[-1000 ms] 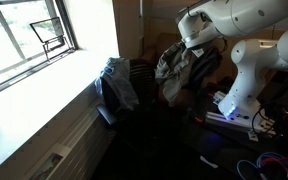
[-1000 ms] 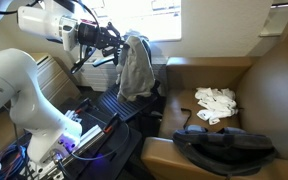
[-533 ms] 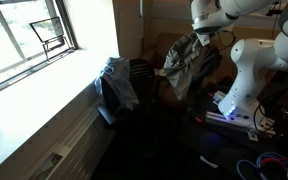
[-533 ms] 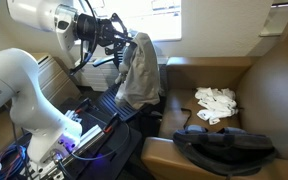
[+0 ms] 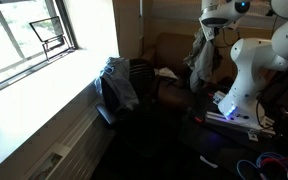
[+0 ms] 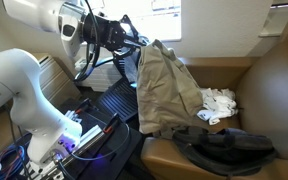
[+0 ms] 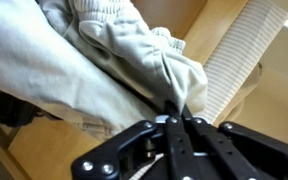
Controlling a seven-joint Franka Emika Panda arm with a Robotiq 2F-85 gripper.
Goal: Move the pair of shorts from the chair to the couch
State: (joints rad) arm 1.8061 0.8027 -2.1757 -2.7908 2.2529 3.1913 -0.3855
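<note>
My gripper (image 6: pixel 134 47) is shut on the waist edge of the khaki shorts (image 6: pixel 167 88), which hang in the air, swung out over the brown couch (image 6: pixel 274 90). In the wrist view the black fingers (image 7: pixel 174 125) pinch a fold of the pale fabric (image 7: pixel 94 50). In an exterior view the shorts (image 5: pixel 201 55) hang under the gripper (image 5: pixel 208 27), beside the white arm. The black chair (image 6: pixel 114 100) stands below and behind them.
A white cloth (image 6: pixel 216 102) lies on the couch seat and a black bag (image 6: pixel 224 147) on the couch's armrest. A grey garment (image 5: pixel 117 80) hangs by the window ledge (image 5: pixel 44 90). The robot base (image 5: pixel 236 100) and cables (image 5: pixel 269 160) sit on a black table top.
The arm has swung the shorts off the chair and across towards the couch. The shorts now hang spread out over the couch seat's edge. The grip has stayed shut.
</note>
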